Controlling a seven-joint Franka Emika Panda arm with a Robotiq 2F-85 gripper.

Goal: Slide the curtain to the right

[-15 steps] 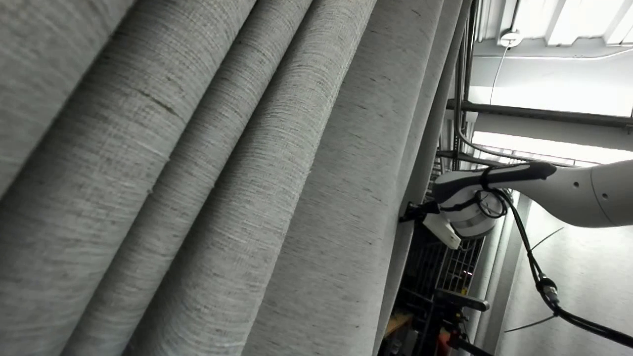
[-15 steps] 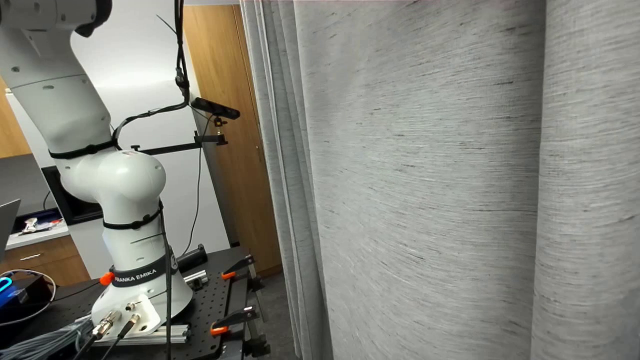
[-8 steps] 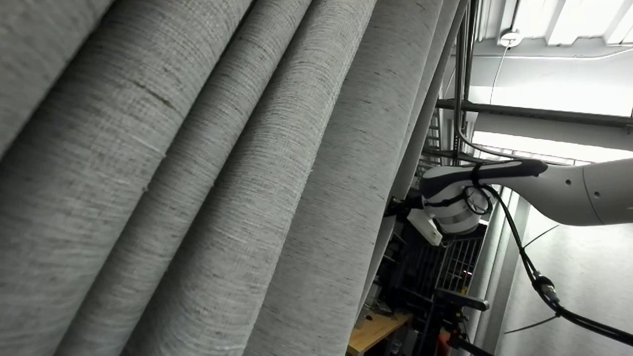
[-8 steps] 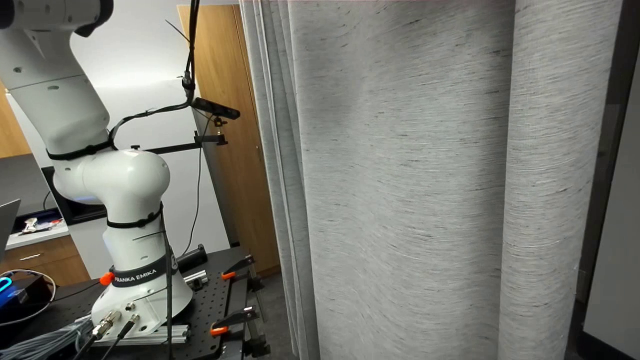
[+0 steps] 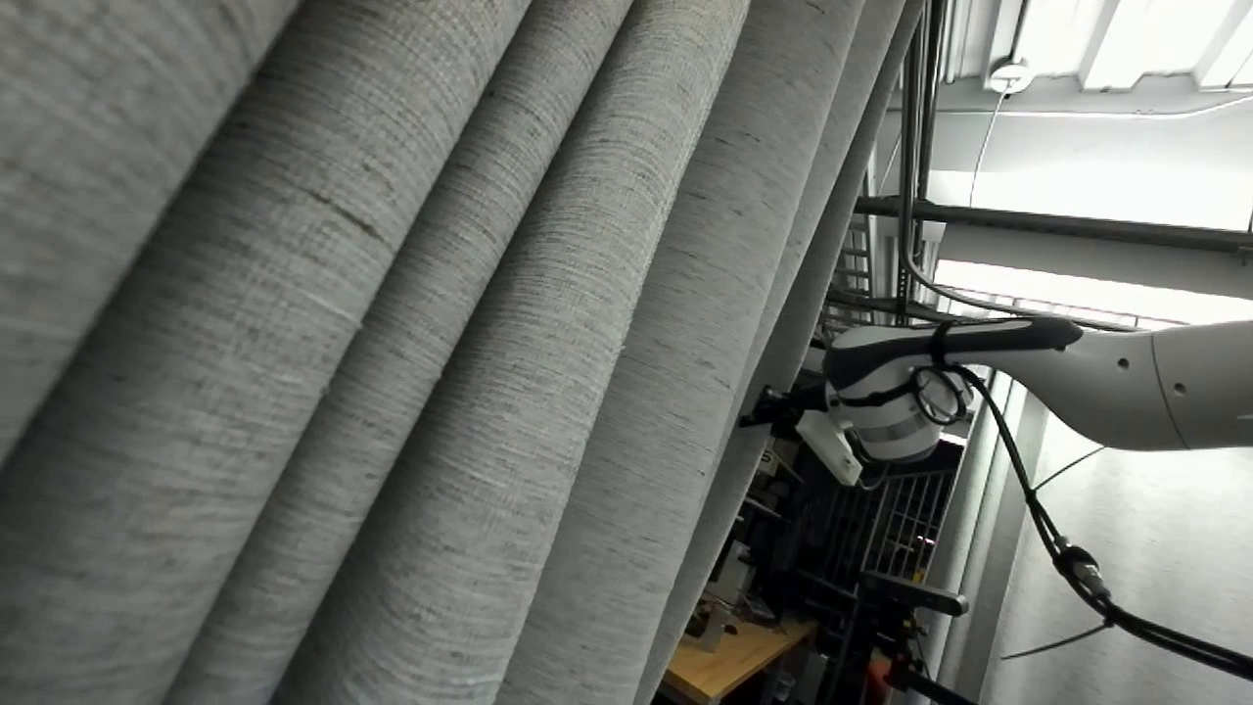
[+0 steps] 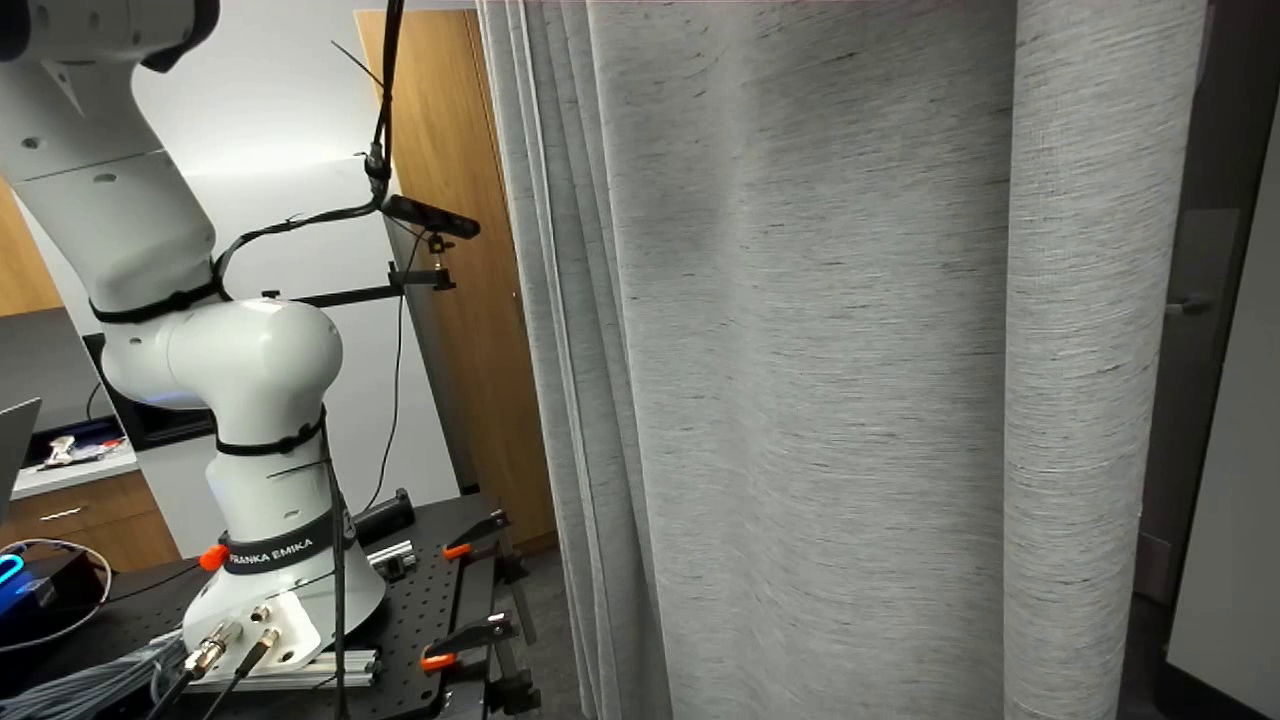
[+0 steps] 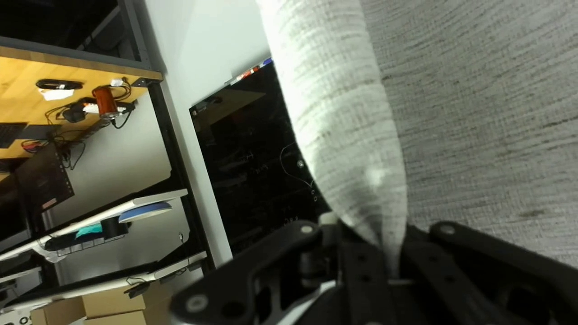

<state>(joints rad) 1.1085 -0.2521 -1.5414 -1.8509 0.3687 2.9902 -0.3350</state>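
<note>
In an exterior view we see the light-grey curtain (image 5: 509, 352) hanging in long, slanting folds across the left and middle. The white Franka arm (image 5: 1116, 382) reaches in from the right, and its black fingers (image 5: 766, 406) meet the curtain at its edge. Beyond that edge we make out a wooden counter (image 5: 729, 671).

In an exterior view we find the curtain spread over the middle and right, with narrower folds along its left side, partly covering a wooden cabinet (image 6: 475, 330). The arm's base (image 6: 245, 588) stands on a black perforated counter (image 6: 425, 575).

In the wrist view we see the fingers closed on a fold of the curtain, pinching it between them; more of it fills the right side. Left of the fold we see a blackboard (image 7: 244, 189).
</note>
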